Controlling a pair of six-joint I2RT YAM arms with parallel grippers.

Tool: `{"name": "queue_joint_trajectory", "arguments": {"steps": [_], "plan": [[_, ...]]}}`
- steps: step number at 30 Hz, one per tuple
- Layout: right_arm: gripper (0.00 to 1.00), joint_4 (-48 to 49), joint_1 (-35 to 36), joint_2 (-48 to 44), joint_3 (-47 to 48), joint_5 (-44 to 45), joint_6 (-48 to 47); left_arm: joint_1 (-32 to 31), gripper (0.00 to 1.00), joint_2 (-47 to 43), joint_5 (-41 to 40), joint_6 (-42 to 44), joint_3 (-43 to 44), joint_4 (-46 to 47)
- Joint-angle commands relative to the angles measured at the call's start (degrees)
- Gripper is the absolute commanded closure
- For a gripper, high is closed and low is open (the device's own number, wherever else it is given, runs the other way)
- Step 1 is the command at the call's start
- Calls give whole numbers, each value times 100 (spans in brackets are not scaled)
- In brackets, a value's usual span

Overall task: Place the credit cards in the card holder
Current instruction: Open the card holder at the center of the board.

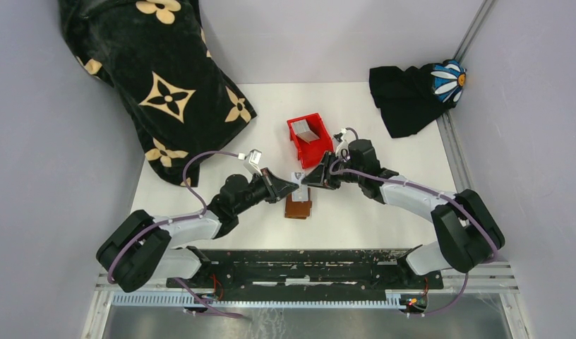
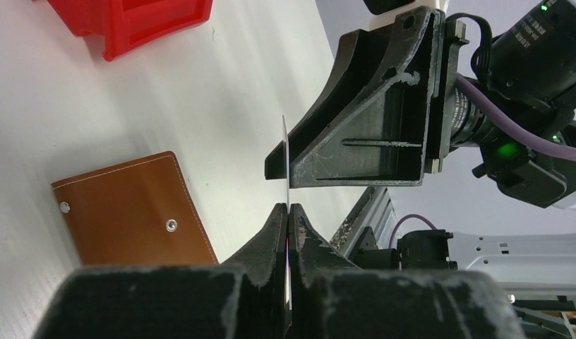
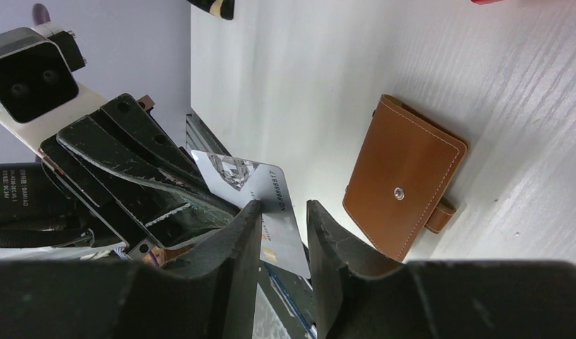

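Tabletop: white, carrying everything below.
Blanket: black with cream flower motifs, heaped at the far left corner.
Dark cloth: black, with a blue-and-white daisy patch, at the far right corner.
Red bin: an open plastic bin beyond the grippers. A grey flat piece leans inside it, too small here to tell whether it is a card.
Left gripper: pinched tight on the credit card, its own wrist view showing the card edge-on between the closed fingers.
Right gripper: a narrow gap shows between its fingers in its own wrist view. The free end of the card reaches into that gap along one finger. The overhead view hides this gap.
Card holder: brown leather, folded closed with the snap tab unfastened, lying flat on the tabletop just nearside of the meeting grippers. No card is in it.
Credit card: silvery, with printed digits readable only from the right wrist, held off the tabletop between the two grippers, apart from the card holder.
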Motion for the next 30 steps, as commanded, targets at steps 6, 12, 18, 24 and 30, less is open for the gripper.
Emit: {"name": "queue_joint_trajectory", "arguments": {"steps": [6, 12, 18, 24, 30], "plan": [[78, 1776, -21, 234, -461, -561, 805, 69, 97, 349, 348, -474, 217, 881], [88, 2909, -26, 421, -730, -777, 1396, 174, 97, 534, 492, -674, 129, 1167], [90, 3747, -20, 622, -860, -886, 1810, 211, 97, 646, 548, -727, 119, 1310], [79, 4885, -20, 931, -1034, -1030, 2364, 247, 97, 817, 656, -860, 116, 1565], [75, 4994, 1, 916, -1126, -1076, 2330, 283, 97, 903, 747, -981, 124, 1750]]}}
